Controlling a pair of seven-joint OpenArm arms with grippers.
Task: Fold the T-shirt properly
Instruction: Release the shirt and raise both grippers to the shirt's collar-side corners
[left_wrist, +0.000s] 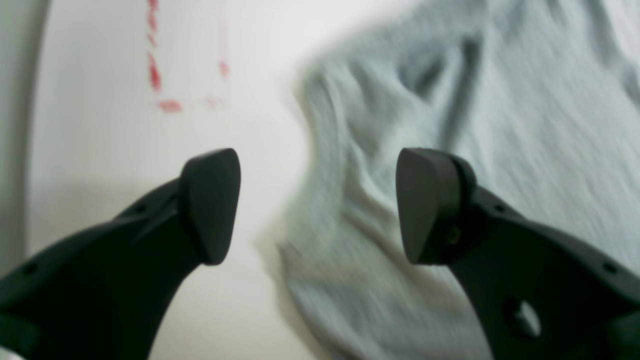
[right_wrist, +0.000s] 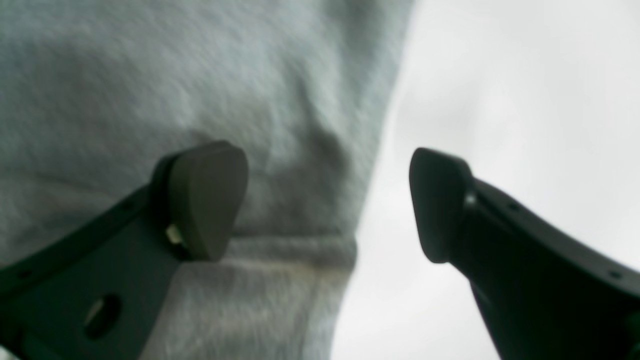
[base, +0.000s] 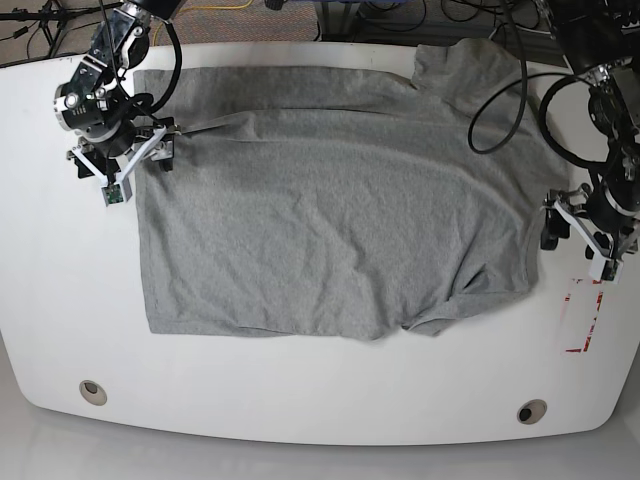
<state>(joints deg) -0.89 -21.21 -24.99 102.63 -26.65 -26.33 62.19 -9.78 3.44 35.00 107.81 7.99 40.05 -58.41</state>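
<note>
**Q:** Left wrist view first. What have you got?

**Me:** My left claw (left_wrist: 318, 205) is open, jaws wide apart with nothing held between them. The shirt (left_wrist: 450, 125) reaches under the gap, its rumpled edge showing between the two jaws. Bare table (left_wrist: 100, 150) with red marks (left_wrist: 160, 85) is on the far side from the shirt. The view is blurred, so I can't say whether a pad touches cloth. My worry: if I close here I may pinch only a loose wrinkle, or miss the edge altogether.

**Q:** And the right wrist?

**Me:** My right claw (right_wrist: 327, 205) also stands open and empty. One jaw sits over the shirt (right_wrist: 175, 90), near its hem band; the other is over bare table beyond the shirt's edge. If I grab from here I could take one layer only, and the fold would drag crooked.

**Q:** From the base view?

**Me:** The shirt (base: 330, 210) lies spread across the table (base: 300, 400), plain side up, creased, with one sleeve tucked near the lower edge. The left claw (base: 580, 225) is at the shirt's collar end, the right claw (base: 120, 165) at its hem end. Those creases could get folded in, I think.
</note>
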